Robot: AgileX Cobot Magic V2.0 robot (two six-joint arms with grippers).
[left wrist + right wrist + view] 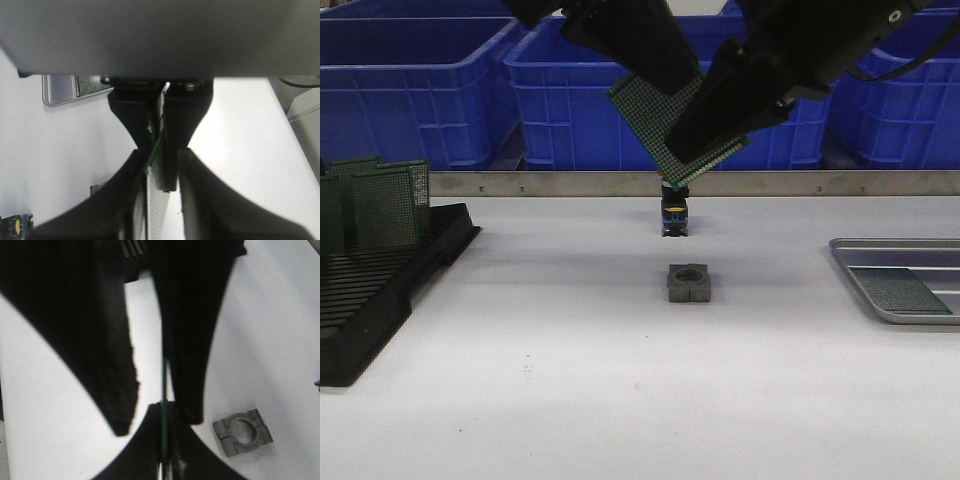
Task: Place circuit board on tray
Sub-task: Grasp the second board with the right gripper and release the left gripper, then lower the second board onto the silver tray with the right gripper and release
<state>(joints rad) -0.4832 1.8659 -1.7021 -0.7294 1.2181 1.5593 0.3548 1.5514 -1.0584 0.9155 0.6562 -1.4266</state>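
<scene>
Resting at the table's right edge, the shallow silver-grey metal tray (pixel 850 262) holds one green perforated board (pixel 903 293). High above mid-table, the right gripper clamps a second green circuit board (pixel 660 118); the left gripper brackets it, jaws apart. Black slotted rack (pixel 380 285) at left holds upright boards.

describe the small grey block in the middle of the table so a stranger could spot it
Start at the white table, between the black slotted rack and the metal tray. The grey block lies alone at centre: square, notched, with a round hole.
</scene>
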